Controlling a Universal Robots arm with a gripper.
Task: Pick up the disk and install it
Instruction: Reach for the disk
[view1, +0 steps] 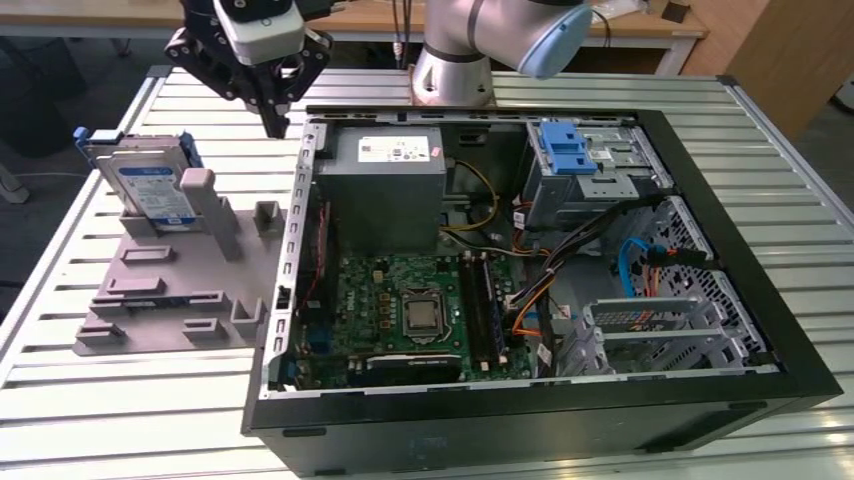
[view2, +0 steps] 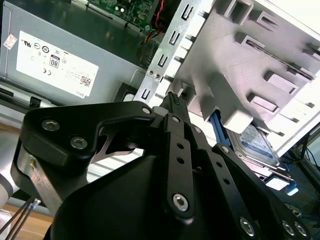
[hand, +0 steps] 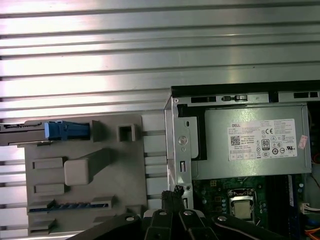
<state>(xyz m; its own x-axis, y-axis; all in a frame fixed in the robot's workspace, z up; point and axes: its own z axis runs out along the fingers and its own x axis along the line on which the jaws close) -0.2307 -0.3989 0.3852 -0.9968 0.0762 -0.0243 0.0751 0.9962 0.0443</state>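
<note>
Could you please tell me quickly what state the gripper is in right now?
Gripper: closed, holding nothing; the disk stands apart in its grey holder.

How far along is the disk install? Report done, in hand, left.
Done: nothing shows yet; the disk stands in the grey holder outside the computer case. In hand: nothing; the gripper, fingers shut and empty, hangs by the case's edge near the holder. Left: pickup and installing.
</note>
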